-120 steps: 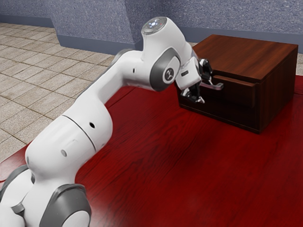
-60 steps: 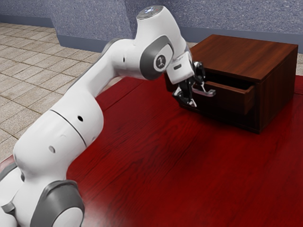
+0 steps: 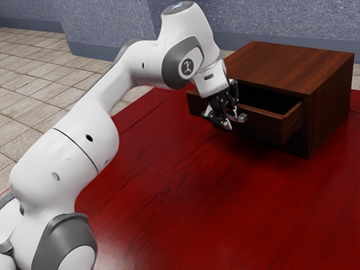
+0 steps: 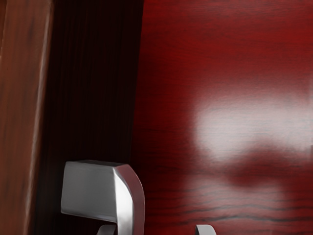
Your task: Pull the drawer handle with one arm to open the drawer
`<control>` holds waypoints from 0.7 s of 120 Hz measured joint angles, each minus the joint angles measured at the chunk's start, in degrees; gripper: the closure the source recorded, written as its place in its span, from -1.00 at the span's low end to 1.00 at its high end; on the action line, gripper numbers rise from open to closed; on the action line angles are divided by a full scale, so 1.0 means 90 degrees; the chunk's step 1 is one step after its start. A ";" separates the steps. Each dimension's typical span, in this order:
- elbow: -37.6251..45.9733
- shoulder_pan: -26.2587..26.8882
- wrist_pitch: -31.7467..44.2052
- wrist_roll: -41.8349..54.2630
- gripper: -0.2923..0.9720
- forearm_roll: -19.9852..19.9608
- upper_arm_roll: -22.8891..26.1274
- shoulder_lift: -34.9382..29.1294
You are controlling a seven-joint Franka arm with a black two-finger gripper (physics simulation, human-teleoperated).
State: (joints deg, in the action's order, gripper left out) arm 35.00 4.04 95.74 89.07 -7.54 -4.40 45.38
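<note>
A dark wooden cabinet [image 3: 292,64] stands on the red table [image 3: 214,197] at the exterior view's right. Its drawer [image 3: 267,125] is pulled partway out toward the arm, and a dark gap shows above the drawer front. A silver handle [image 3: 241,118] sticks out from that front. My black gripper [image 3: 226,116] comes down from above and is open, with the handle between its fingers. In the wrist view the handle [image 4: 105,193] is close under my hand, against the dark drawer front [image 4: 93,98].
The red table [image 4: 225,98] stretches wide and bare in front of the drawer. A tiled floor [image 3: 34,84] lies beyond the table's edge at the exterior view's left, and a grey wall [image 3: 101,22] runs behind.
My hand has moved toward the exterior view's left with the handle in it, and the drawer has slid out of the cabinet. The arm has drawn back and risen.
</note>
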 joint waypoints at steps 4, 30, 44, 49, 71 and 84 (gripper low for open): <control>0.0004 0.0015 -0.0029 -0.0012 0.36 0.0000 -0.0007 -0.0012; 0.0047 0.0042 -0.0186 -0.0098 0.60 -0.0004 -0.0030 -0.0064; 0.0296 0.0102 -0.0280 -0.0136 0.64 0.0014 -0.0087 -0.0312; 0.0513 0.0122 -0.0282 -0.0149 0.64 0.0016 -0.0115 -0.0451; 0.1323 0.0192 -0.0245 -0.0218 0.55 0.0024 -0.0155 -0.0966; 0.1737 0.0252 -0.0189 -0.0262 0.53 0.0033 -0.0204 -0.1240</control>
State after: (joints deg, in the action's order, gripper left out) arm 50.64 6.30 94.03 86.72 -7.24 -6.24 34.21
